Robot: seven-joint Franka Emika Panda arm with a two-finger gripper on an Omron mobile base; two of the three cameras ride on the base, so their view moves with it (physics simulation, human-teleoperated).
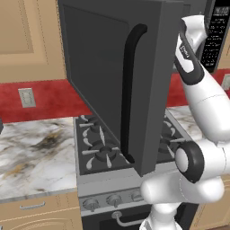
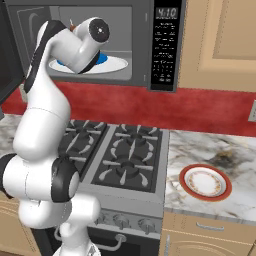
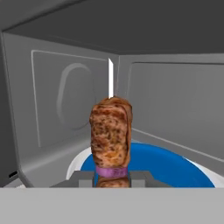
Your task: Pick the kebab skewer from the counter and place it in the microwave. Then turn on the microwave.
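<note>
My gripper (image 3: 112, 177) is shut on the kebab skewer (image 3: 110, 132), a brown-reddish meat chunk with a thin white stick rising from its top. It is held upright inside the microwave (image 2: 131, 42), just above a white turntable plate with a blue centre (image 3: 175, 168). In the right base view my arm reaches into the open cavity over that plate (image 2: 117, 65). The microwave door (image 1: 112, 76) stands swung wide open, its curved black handle (image 1: 128, 90) facing the left base camera. The marble counter (image 2: 222, 150) lies on both sides of the stove.
A grey gas stove (image 2: 120, 155) sits below the microwave. A red-rimmed white plate (image 2: 205, 181) rests on the counter to the stove's right. The black keypad panel (image 2: 165, 47) is on the microwave's right side. Tan cabinets (image 2: 220, 40) flank it, above a red backsplash (image 2: 200, 107).
</note>
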